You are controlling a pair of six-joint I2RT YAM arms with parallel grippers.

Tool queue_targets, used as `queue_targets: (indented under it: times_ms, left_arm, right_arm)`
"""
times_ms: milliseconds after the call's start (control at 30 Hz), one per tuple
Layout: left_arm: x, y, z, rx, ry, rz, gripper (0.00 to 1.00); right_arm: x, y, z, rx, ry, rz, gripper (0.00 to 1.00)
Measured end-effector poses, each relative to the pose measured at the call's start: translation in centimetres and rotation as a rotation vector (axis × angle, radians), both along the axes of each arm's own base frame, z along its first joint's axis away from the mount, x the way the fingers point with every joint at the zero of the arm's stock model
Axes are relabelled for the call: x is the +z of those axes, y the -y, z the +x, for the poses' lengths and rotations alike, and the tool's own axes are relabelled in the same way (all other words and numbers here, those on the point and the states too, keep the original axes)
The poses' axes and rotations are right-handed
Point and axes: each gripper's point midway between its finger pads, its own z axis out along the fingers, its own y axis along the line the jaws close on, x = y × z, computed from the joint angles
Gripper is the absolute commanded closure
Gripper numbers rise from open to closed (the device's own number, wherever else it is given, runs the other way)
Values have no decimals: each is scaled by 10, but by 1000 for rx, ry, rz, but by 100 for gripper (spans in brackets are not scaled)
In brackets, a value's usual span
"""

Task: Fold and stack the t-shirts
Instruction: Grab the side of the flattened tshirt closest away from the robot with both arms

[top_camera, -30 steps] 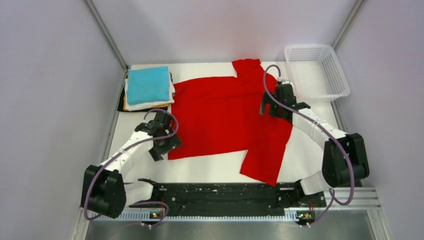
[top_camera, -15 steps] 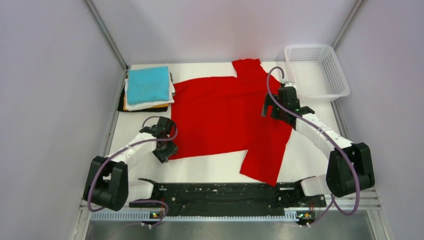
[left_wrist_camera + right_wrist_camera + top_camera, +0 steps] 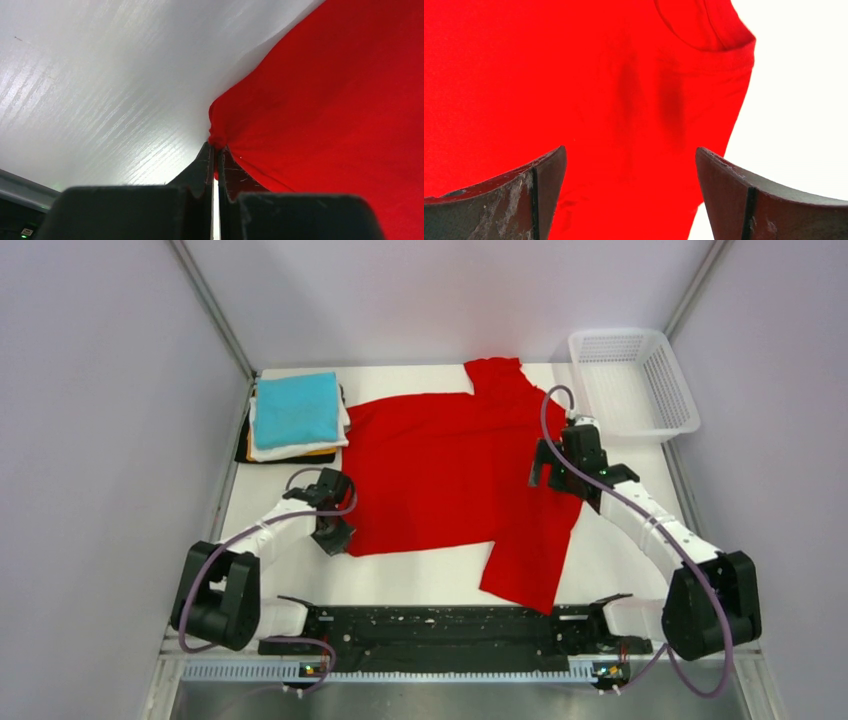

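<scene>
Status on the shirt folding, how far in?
Done: teal-topped stack of folded shirts at far left. In hand: plain red short-sleeved tee spread flat; left hand shut on its near-left corner, right hand open over its collar end. Left: fold it, add it to the stack.

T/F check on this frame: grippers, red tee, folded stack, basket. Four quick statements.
1. The left gripper is shut on a corner of the red tee. True.
2. The right gripper is clamped on the tee. False: its jaws stand open above the cloth.
3. A teal shirt tops the folded stack. True.
4. The red tee lies in the basket. False: it is spread on the table, outside it.
</scene>
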Motion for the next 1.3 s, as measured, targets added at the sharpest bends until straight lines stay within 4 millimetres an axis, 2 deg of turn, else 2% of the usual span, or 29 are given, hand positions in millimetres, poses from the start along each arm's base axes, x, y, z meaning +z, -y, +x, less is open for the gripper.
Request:
queue_targets:
  times_ms: [133,267,367,433,600,667,767,967,1067,1100,1133,1300]
  left_arm:
    - [1,2,3,-11,-4,-4,100]
    - [2,2,4,-21,-5,-3,100]
    - [2,2,4,-26,-9,-2,100]
    - [2,3,4,-27,-9,-3,100]
    - [2,3,4,-27,-9,-7,100]
    - [2,3,4,-27,-9,-7,100]
    - [2,3,4,-27,-7,-8,100]
    - [3,3,4,-26,4,-11,100]
    - [3,3,4,-25,7,-13,100]
    - [3,3,4,-23,12,-14,100]
    - [3,3,3,-21,16,-16,100]
    - [4,4,2,-15,34,-29,100]
  right_arm:
    - [-2,-6,-27,32,-46,-10,4]
    - [-7,-46,-69,164,-120,-3,10]
    - [-21,-76,-115,282,-210,4,17]
    - [-35,-87,-152,349,-287,7,21]
    - [-72,-90,-236,436,-487,-24,32]
    - [-79,-85,-250,424,-534,-47,35]
    - [-85,-78,-255,368,-552,-67,38]
    - [-97,-74,-240,287,-502,-114,51]
    - [-103,-73,-237,264,-507,-136,70]
    - [-103,-74,-237,259,-507,-134,81]
    - [-103,-74,-236,249,-505,-131,98]
    - [-101,-76,-238,257,-507,-113,100]
